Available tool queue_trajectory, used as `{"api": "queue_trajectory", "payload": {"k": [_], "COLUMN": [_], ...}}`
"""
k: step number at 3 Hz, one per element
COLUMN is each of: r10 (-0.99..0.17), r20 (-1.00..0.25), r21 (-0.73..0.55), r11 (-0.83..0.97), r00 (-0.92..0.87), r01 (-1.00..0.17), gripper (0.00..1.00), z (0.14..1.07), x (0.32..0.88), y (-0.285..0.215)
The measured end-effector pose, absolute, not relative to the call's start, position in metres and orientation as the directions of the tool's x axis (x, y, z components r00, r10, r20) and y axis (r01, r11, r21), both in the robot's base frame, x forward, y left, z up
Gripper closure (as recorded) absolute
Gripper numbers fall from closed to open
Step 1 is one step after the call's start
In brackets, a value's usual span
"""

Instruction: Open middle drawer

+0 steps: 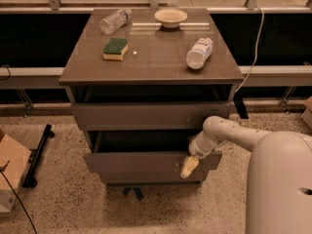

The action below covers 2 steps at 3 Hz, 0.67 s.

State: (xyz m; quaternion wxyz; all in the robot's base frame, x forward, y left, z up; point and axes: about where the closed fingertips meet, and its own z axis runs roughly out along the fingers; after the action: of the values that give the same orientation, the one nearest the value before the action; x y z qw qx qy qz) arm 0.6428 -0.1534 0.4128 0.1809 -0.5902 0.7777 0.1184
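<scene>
At the cabinet's [156, 57] lower front, the middle drawer [141, 162] is seen standing partly out, with the gripper [189, 167] set against its right end; whether it is open or closed cannot be told. The pull is best kept straight and level, away from the cabinet, so nothing is skewed. On the cabinet top are counted two bottles [115, 21], one sponge [115, 48] and one bowl [170, 16]; below it, three drawer fronts.

Rounded glossy white body shell [278, 189]; smooth white arm [234, 133] speckled with tiny dark dots; cream-yellow tool [189, 167] against the middle drawer [136, 162] front.
</scene>
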Motion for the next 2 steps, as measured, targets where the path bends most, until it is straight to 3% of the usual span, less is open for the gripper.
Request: {"api": "queue_trajectory", "payload": {"k": [2], "r10": [-0.869], "r20": [-0.409], "r21": [0.027], "r11": [0.293], "r00": [-0.278], "r01": [-0.956], "gripper": [0.0], "z": [0.407], "x": [0.606], "y": [-0.168]}}
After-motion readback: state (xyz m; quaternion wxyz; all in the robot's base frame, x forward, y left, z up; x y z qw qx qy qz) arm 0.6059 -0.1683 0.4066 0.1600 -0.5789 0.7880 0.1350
